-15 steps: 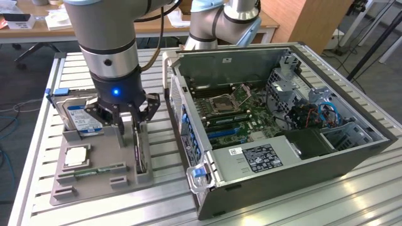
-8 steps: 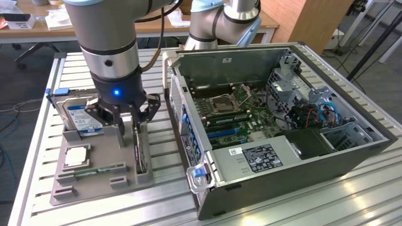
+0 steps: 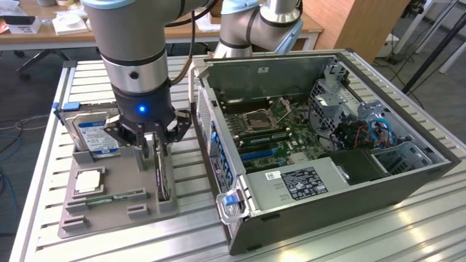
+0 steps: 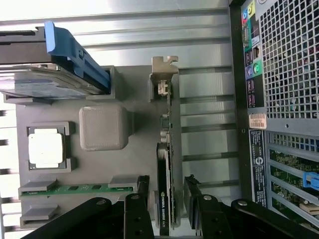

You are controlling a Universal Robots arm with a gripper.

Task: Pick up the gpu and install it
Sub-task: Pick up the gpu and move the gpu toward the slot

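Slatted aluminium table [image 3: 350, 240], office desk [image 3: 43, 34] in the background. Grey parts tray [image 3: 120, 213] sits below the gripper [image 3: 158, 148]. Jaws are spread, one each side of the gpu [image 3: 165, 177], which stands on edge in its tray slot between them, with gaps both sides. Beyond one jaw: hard drive [image 3: 95, 136], CPU [image 3: 89, 181], memory stick [image 3: 117, 197]. Beyond the other: open PC case [image 3: 328, 185], near.

The gripper's [image 3: 156, 152] fingers stand wide apart, one on each side of the gpu [image 4: 164, 169], with a little room on both sides. The tall hard drive [image 3: 95, 134] stands near it on one side and the big computer case [image 3: 364, 191] on the other. A bare strip of table [image 3: 192, 183] runs between gripper and case.
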